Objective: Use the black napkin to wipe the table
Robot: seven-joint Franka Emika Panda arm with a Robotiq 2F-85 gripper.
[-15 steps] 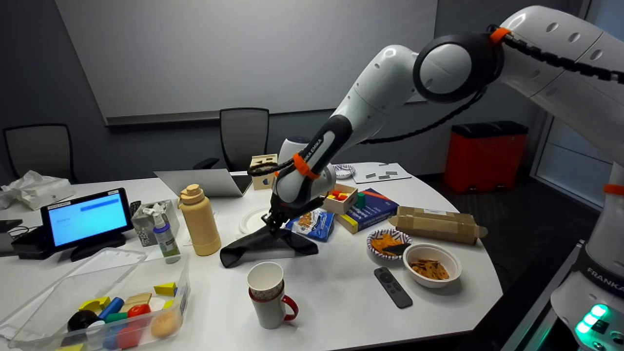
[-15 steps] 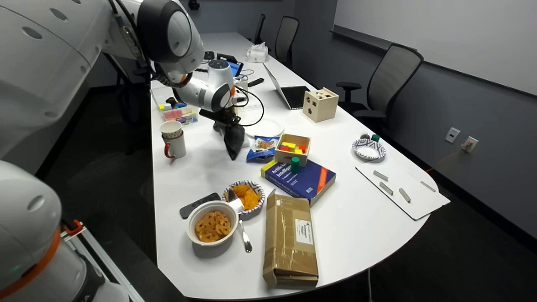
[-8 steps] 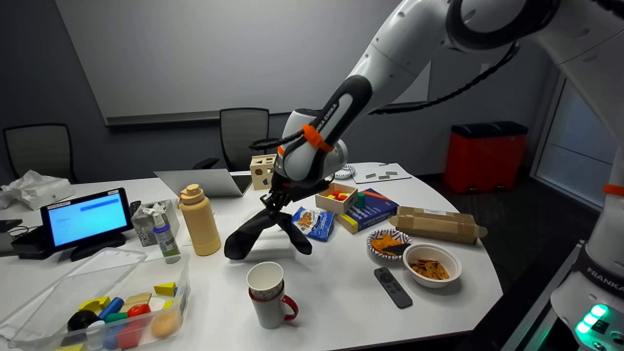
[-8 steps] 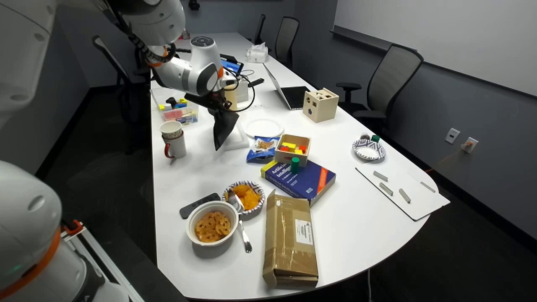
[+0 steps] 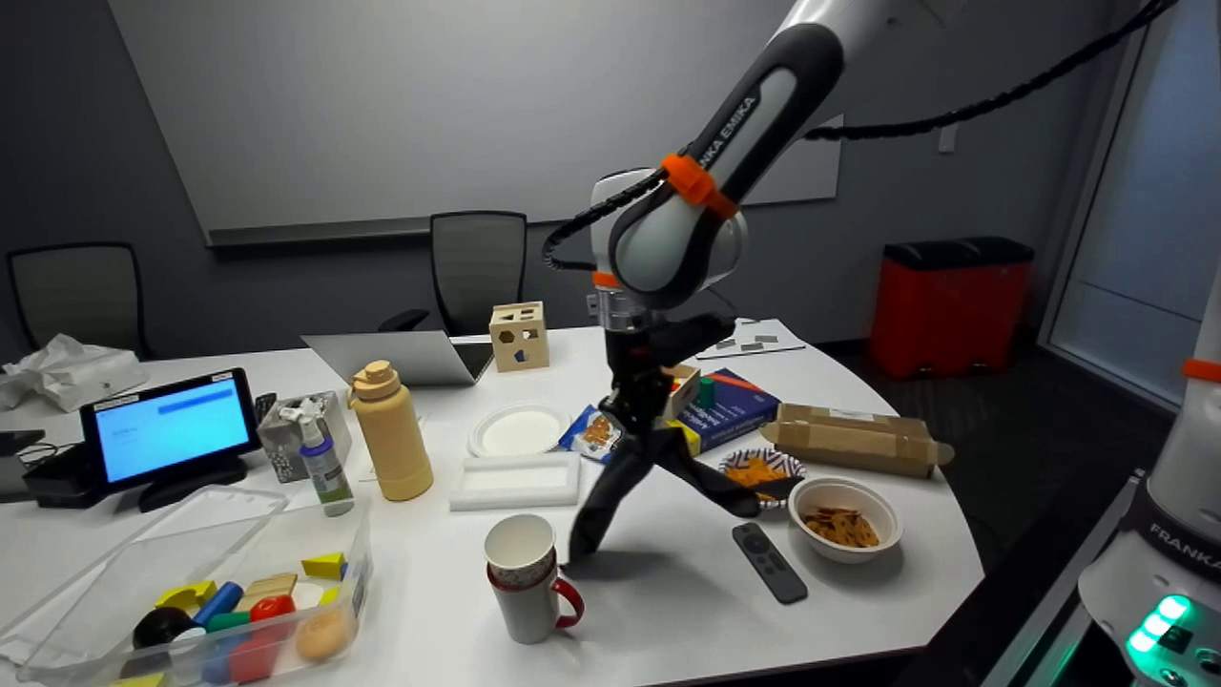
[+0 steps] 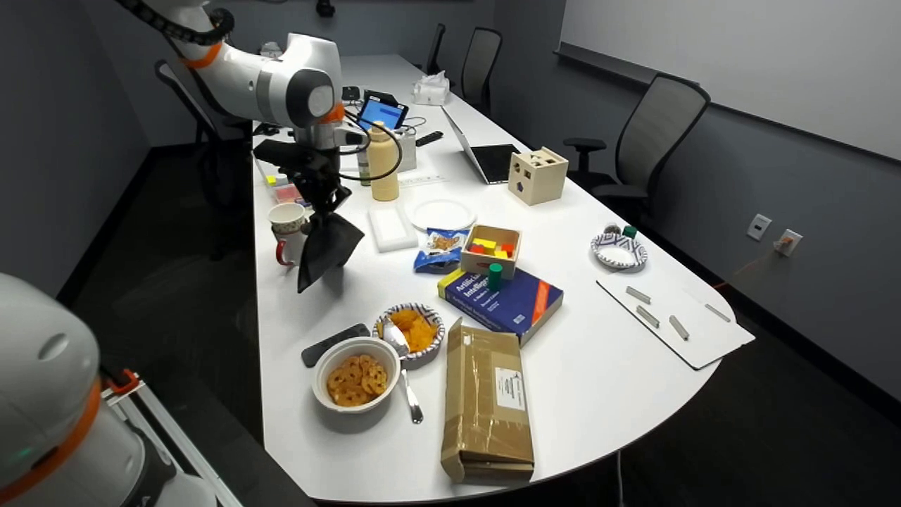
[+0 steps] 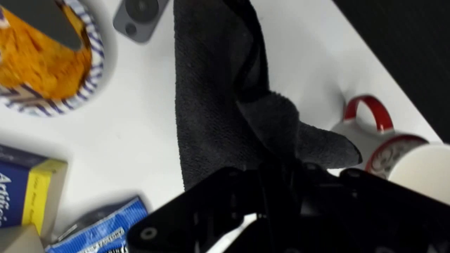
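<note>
Clamped midway on the black napkin (image 7: 207,105), the fingers (image 7: 242,188) let its ends hang below them, presumably to sweep the bench (image 7: 126,151) underneath.

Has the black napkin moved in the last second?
Yes: in an exterior view, the napkin has moved away from the bottle and toward the unmoved remote.

The black napkin (image 5: 620,485) hangs pinched and folded, two ends drooping apart, over the white table (image 5: 677,606).
</note>
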